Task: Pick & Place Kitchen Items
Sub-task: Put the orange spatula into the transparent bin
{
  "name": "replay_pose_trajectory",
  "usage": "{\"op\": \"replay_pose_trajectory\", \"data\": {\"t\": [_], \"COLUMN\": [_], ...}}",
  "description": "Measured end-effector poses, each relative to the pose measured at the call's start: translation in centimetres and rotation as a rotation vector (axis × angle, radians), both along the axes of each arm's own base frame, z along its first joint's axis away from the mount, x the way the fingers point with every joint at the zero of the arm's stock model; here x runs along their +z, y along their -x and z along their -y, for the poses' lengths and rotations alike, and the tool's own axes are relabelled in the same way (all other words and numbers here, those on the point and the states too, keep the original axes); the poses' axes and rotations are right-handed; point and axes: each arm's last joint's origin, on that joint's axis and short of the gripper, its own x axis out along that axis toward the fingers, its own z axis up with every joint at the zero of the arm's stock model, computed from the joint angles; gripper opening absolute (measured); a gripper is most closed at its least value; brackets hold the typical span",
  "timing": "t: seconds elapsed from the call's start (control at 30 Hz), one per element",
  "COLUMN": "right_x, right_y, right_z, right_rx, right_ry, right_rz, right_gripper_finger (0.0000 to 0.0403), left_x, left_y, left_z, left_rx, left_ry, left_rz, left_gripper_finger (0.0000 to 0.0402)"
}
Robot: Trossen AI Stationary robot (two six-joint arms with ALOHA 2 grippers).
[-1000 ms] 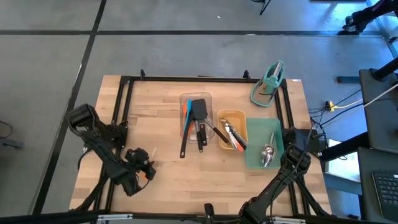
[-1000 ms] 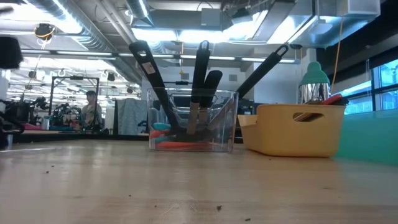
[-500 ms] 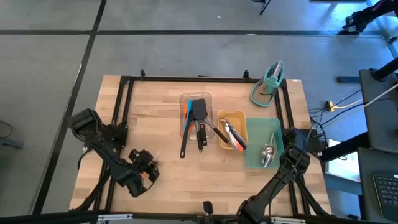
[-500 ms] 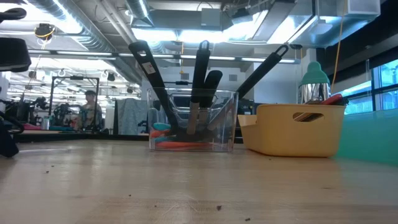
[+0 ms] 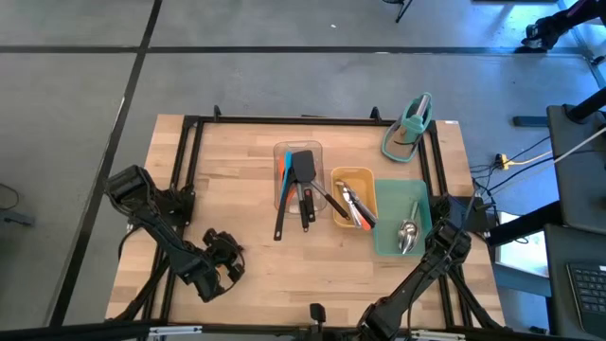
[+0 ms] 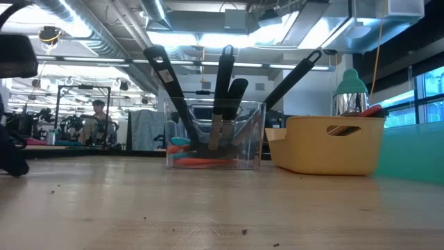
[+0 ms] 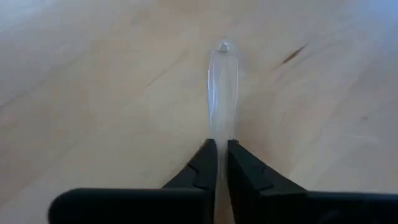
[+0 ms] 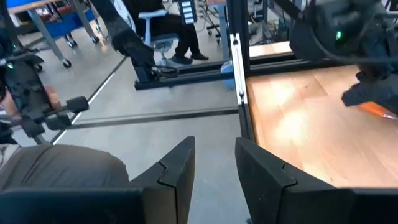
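Note:
On the bare wood at the near left lies a clear plastic utensil (image 7: pixel 222 93). Only its slim handle shows. My left gripper (image 5: pixel 225 254) (image 7: pixel 222 149) is low over it and shut on it; in the low view the gripper (image 6: pixel 14 163) is a dark shape at the table's left edge. Black turners and blue and orange spatulas stand in a clear tray (image 5: pixel 298 175) (image 6: pixel 215 135). Tongs lie in a yellow tray (image 5: pixel 352 197), spoons in a teal tray (image 5: pixel 402 227). My right gripper (image 8: pixel 214 149) (image 5: pixel 369 317) waits open at the table's near edge, holding nothing. My left gripper pinches the utensil's handle (image 7: pixel 222 134) between its two fingertips. The fingers slant down from the table's left side and lie along the handle. The handle rests flat on the wood, its rounded free end (image 7: pixel 224 46) pointing away from the fingers; the other end is hidden under the gripper.
A teal stand (image 5: pixel 409 128) sits at the far right corner. A black frame (image 5: pixel 189 152) runs round the table's edges. Open wood lies between my left gripper and the trays. A person (image 6: pixel 97 121) shows in the room beyond.
My left gripper has sunk toward the table and shifted a little toward its right edge, rolling at the wrist, and has shut on the clear plastic utensil's handle. The utensil stays on the wood.

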Motion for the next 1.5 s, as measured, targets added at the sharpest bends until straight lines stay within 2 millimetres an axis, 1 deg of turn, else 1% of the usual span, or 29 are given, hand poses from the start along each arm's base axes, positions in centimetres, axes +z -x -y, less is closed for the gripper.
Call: {"op": "replay_pose_trajectory", "data": {"t": [0.03, 0.1, 0.17, 0.3, 0.37, 0.5, 0.7, 0.83, 0.97, 1.17, 1.27, 1.33, 1.43, 1.5], "right_x": [-0.1, -0.2, -0.4, -0.5, -0.7, -1.4, -2.5, -2.8, -2.9, -3.0, -3.1, -3.3, -3.4, -3.4], "right_y": [-0.1, -0.3, -0.5, -0.7, -0.8, -0.9, -1.2, -1.2, -1.2, -1.1, -1.0, -1.0, -0.9, -1.0], "right_z": [0.1, 0.4, 0.5, 0.8, 1.0, 1.7, 3.1, 3.4, 3.5, 3.5, 3.6, 3.7, 3.7, 3.9], "right_rx": [0.003, 0.012, 0.017, 0.015, 0.016, -0.087, -0.174, -0.197, -0.205, -0.207, -0.219, -0.224, -0.218, -0.22], "right_ry": [0.001, 0.01, 0.008, -0.014, 0.006, -0.021, -0.042, -0.061, -0.063, -0.058, -0.063, -0.065, -0.069, -0.057], "right_rz": [-0.008, -0.025, -0.043, -0.056, -0.074, -0.135, -0.242, -0.276, -0.286, -0.292, -0.308, -0.321, -0.344, -0.346], "right_gripper_finger": [0.0119, 0.0119, 0.0119, 0.0119, 0.0119, 0.0119, 0.0119, 0.0119, 0.0119, 0.0119, 0.0119, 0.0119, 0.0119, 0.0119], "left_x": [0.0, 0.1, 0.1, 0.1, -0.1, -0.7, -1.1, -0.7, 0.0, 1.7, 2.3, 2.3, 1.9, 1.6], "left_y": [-0.1, -0.7, -1.0, -2.2, -2.6, -3.3, -4.8, -6.2, -7.2, -8.0, -7.7, -7.3, -6.6, -6.0], "left_z": [0.1, 1.0, 1.3, 2.1, 2.2, 2.2, 1.9, 2.0, 2.4, 3.0, 3.5, 3.9, 4.2, 4.5], "left_rx": [-0.003, -0.032, -0.081, -0.161, -0.179, -0.174, -0.16, -0.203, -0.278, -0.406, -0.497, -0.558, -0.633, -0.679], "left_ry": [0.01, 0.092, 0.098, 0.148, 0.151, 0.146, 0.168, 0.197, 0.185, 0.087, 0.028, -0.019, -0.094, -0.185], "left_rz": [0.018, 0.039, 0.053, 0.096, 0.11, 0.125, 0.179, 0.261, 0.345, 0.464, 0.468, 0.443, 0.383, 0.342], "left_gripper_finger": [0.0011, 0.0008, 0.0007, 0.0, 0.0001, 0.0001, 0.0001, 0.0001, 0.0002, 0.0006, 0.0021, 0.0041, 0.0085, 0.0121]}}
